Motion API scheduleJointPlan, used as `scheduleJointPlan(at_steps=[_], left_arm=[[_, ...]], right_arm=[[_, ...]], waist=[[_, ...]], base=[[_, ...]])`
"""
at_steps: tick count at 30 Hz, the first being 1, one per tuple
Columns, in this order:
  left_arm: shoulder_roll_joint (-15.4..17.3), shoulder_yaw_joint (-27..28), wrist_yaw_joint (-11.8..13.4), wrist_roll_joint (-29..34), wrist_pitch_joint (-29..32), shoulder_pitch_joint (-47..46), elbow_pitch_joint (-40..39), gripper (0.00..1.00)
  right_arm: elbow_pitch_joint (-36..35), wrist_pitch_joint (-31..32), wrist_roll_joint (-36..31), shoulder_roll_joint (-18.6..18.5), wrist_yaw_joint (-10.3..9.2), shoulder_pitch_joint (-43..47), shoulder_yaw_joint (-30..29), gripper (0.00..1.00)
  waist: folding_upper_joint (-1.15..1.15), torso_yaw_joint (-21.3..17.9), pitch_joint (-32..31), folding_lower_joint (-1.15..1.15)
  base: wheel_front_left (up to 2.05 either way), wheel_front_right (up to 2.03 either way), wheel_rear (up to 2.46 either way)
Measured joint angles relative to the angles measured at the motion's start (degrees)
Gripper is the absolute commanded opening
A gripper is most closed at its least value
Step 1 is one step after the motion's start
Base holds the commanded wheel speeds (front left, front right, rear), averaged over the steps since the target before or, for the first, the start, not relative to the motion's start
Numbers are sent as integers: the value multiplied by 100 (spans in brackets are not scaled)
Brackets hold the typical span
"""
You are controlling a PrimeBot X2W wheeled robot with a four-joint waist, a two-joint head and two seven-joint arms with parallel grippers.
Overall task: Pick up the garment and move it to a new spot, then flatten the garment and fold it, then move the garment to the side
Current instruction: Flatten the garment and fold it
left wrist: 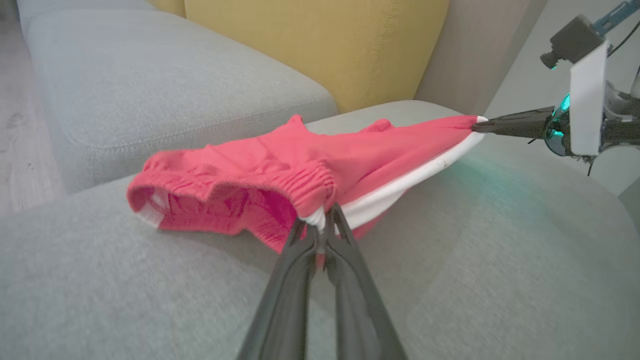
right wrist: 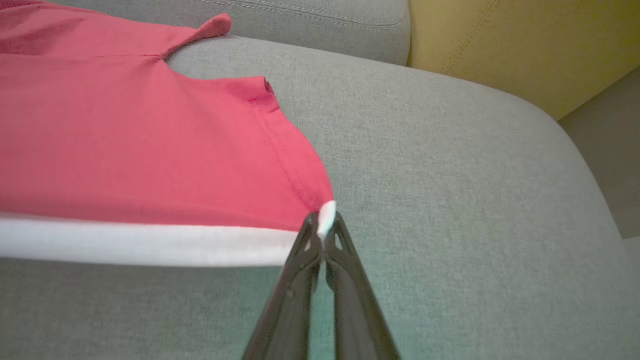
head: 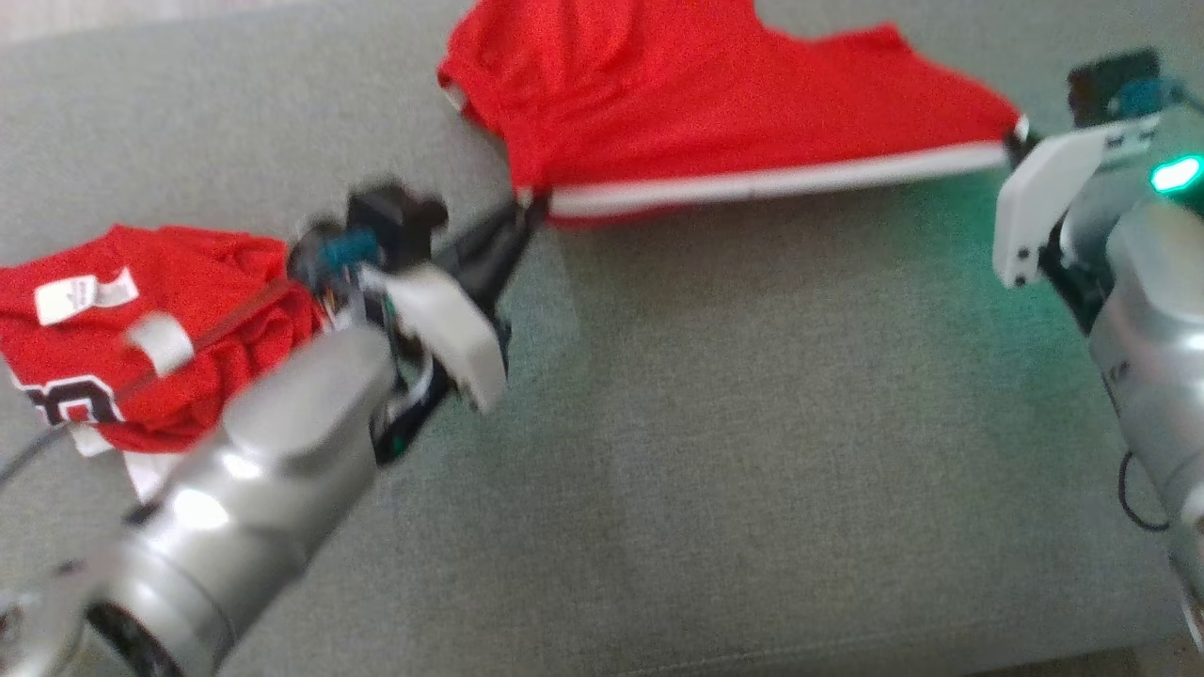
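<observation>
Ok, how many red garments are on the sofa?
2. The red shorts are stretched between the left gripper and right gripper; a crumpled red jersey lies at the head view's left, partly behind the left arm.

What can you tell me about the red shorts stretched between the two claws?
The red shorts look like thin sports fabric, with a gathered elastic waistband and a white side stripe. They are pulled taut along that stripe: the left gripper pinches the waistband end, the right gripper the hem corner. The far part rests on the grey sofa cushion; the stretched edge looks slightly lifted.
</observation>
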Motion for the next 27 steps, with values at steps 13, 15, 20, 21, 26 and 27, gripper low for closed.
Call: scheduleJointPlan(at_steps=[13, 15, 20, 21, 26, 27], left_arm=[[44, -510, 315, -31, -98, 1361, -1079, 0], [87, -578, 435, -42, -87, 1571, -1325, 0], [243, -589, 730, -98, 9, 1839, -1912, 0], [243, -589, 730, -98, 9, 1839, -1912, 0], [293, -379, 979, -200, 7, 1783, -2084, 0], [291, -355, 1016, -200, 5, 1731, -2090, 0]], right_arm=[[-2418, 1884, 2605, -1726, 20, 1601, 1939, 0], [-2844, 2118, 2929, -2029, 20, 1845, 2069, 0], [-3628, 2142, 3334, -2532, 20, 2195, 1991, 0], [-3628, 2142, 3334, -2532, 20, 2195, 1991, 0], [-3907, 1814, 3163, -2502, 21, 2105, 1517, 0], [-3903, 1749, 3071, -2450, 21, 2035, 1423, 0]], waist=[[0, -15, -922, 0], [0, -27, -1027, -1], [0, -73, -1097, -1], [0, -73, -1097, -1], [0, -3, -919, 1], [0, 22, -866, 1]], base=[[0, 0, 0], [0, 0, 0], [0, 0, 0], [0, 0, 0], [0, 0, 0], [0, 0, 0]])
